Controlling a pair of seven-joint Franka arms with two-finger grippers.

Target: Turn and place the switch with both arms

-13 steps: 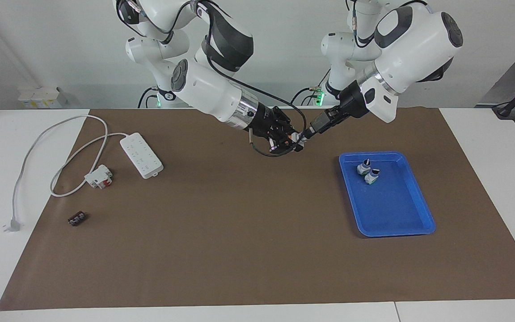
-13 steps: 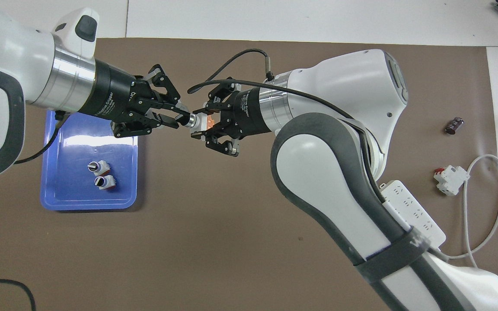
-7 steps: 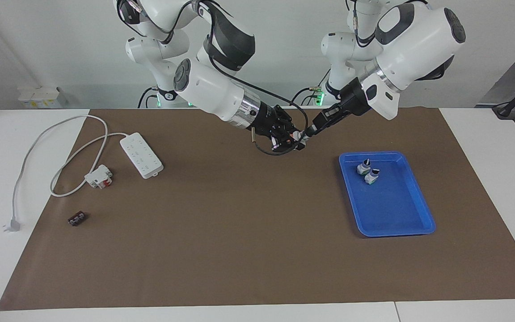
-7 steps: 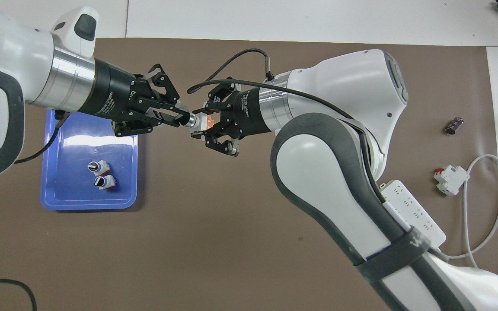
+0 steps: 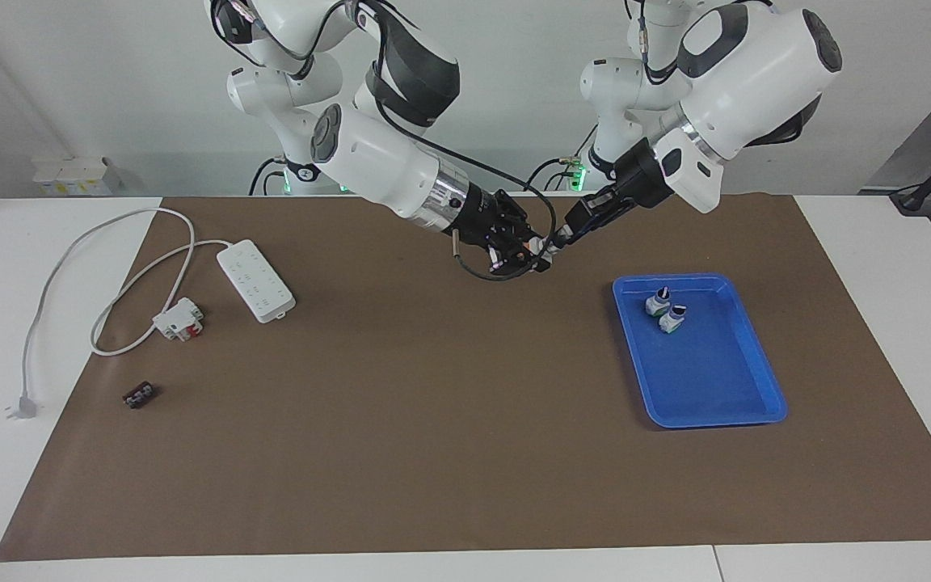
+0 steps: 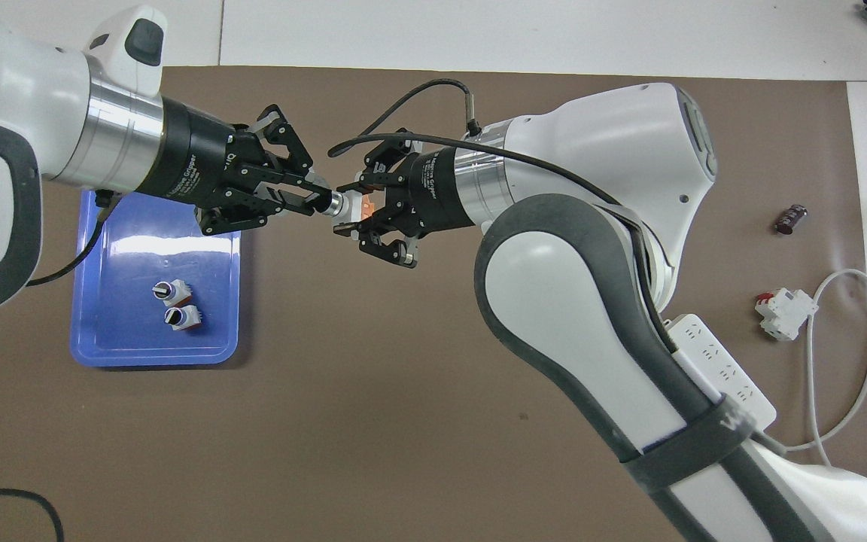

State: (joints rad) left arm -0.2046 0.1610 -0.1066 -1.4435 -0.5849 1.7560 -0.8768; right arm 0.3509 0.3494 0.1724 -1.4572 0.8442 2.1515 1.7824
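Observation:
The switch (image 6: 341, 205) hangs in the air between the two grippers, over the brown mat beside the blue tray (image 6: 132, 342). Its orange block faces the right gripper and its silver collar faces the left one. My left gripper (image 6: 320, 202) is shut on the knob end. My right gripper (image 6: 356, 211) is shut on the white-and-orange body. In the facing view the switch (image 5: 545, 245) sits between the left gripper (image 5: 557, 238) and the right gripper (image 5: 533, 252), high above the mat.
Two more rotary switches (image 5: 657, 303) (image 5: 673, 318) stand in the blue tray (image 5: 724, 396). Toward the right arm's end lie a white power strip (image 5: 255, 280) with its cable, a white-and-red switch (image 5: 179, 319) and a small dark block (image 5: 139, 395).
Both grippers, still joined on the switch, have stayed at about the same height. The left wrist has turned slightly. Nothing on the table has moved.

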